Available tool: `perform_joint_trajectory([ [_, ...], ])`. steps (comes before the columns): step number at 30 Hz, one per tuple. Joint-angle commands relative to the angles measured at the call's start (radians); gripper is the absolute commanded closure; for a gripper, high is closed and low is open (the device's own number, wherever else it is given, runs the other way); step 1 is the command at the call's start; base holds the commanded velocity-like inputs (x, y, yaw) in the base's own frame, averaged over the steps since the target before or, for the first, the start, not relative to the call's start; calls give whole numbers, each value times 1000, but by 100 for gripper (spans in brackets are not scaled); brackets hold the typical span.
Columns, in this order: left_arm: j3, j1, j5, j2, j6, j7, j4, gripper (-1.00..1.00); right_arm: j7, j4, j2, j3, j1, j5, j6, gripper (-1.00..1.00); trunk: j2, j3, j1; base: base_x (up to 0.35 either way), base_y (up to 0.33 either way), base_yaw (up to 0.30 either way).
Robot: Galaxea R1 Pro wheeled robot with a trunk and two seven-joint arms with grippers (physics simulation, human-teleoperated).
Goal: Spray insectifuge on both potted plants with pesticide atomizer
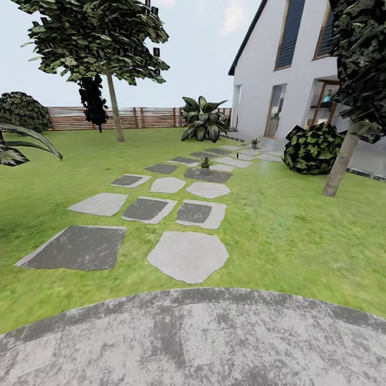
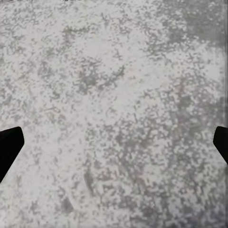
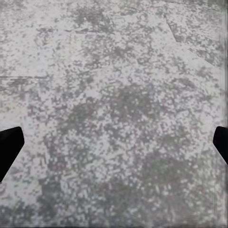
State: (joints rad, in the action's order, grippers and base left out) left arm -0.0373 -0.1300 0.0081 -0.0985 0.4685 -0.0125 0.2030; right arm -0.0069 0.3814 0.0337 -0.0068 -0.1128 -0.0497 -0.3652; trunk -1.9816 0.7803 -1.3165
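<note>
Left of the stepping-stone path (image 1: pixel 187 256) stood a tree (image 1: pixel 96 37) by the wooden fence (image 1: pixel 134 118). Along that path, one potted plant (image 1: pixel 205 162) sat midway, another (image 1: pixel 255 142) farther, near the house (image 1: pixel 289 64). Left end effector (image 2: pixel 114 147) and right end effector (image 3: pixel 114 147) hung spread apart over mottled grey paving (image 1: pixel 193 343).

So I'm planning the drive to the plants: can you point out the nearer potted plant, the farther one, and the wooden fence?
nearer potted plant (image 1: pixel 205 162): head view, on its leaf rosette.
farther potted plant (image 1: pixel 254 143): head view, on its leaves.
wooden fence (image 1: pixel 139 118): head view, on the slats.
</note>
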Motion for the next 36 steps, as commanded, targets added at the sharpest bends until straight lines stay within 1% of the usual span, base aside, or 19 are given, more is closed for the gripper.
perform_joint_trajectory([
  [1, -3, 0, 1, 0, 3, 0, -1, -100, -1, -1, 0, -1, -1, -5, -3, -100, 0, 2, 0, 0, 0, -193],
  [36, -3, 0, -2, -3, 3, 0, -1, -100, -1, -1, 0, -1, -1, -5, -3, -100, 0, 56, 0, 0, 0, -131],
])
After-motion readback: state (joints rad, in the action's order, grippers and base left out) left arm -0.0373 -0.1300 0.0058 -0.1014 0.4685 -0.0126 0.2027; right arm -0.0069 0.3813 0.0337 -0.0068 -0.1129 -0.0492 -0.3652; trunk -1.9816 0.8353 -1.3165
